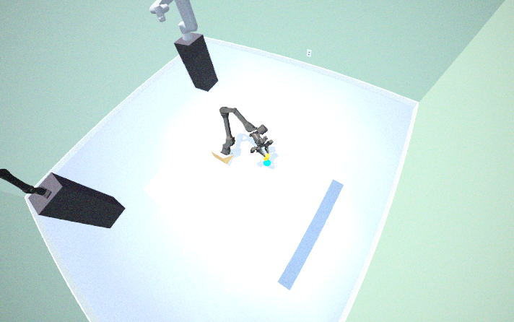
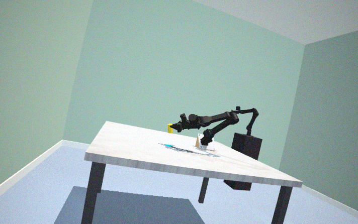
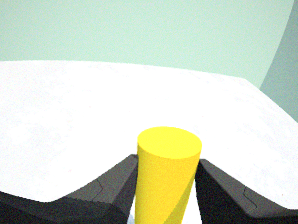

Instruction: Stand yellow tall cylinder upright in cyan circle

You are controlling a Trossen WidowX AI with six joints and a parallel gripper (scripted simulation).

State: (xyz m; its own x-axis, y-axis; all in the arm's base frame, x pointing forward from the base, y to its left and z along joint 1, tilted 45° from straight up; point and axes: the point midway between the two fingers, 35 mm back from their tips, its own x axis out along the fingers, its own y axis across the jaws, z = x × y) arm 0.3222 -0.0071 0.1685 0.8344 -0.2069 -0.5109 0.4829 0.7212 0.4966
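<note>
The gripper [image 1: 266,154] [image 2: 171,126] [image 3: 166,164] is pinching the yellow cylinder [image 1: 266,156] [image 2: 170,128] [image 3: 166,175], whose lower end the wrist view is cutting off. The exterior view is showing it upright above the table [image 2: 126,147]; the cyan circle [image 1: 266,162] [image 2: 168,145] is appearing there and from the top, not at the wrist.

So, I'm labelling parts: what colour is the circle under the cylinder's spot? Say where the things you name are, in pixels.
Cyan; the circle [image 1: 266,162] [image 2: 168,145] shows best in the top view.

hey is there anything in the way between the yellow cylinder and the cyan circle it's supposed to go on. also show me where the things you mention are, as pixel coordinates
Nothing visible stands in the way. The gripper [image 1: 266,155] [image 2: 171,127] [image 3: 166,164] holds the yellow cylinder [image 1: 266,156] [image 2: 169,128] [image 3: 167,175] upright above the table [image 2: 126,143], with no object between it and the cyan circle [image 1: 266,162] [image 2: 168,145].
</note>
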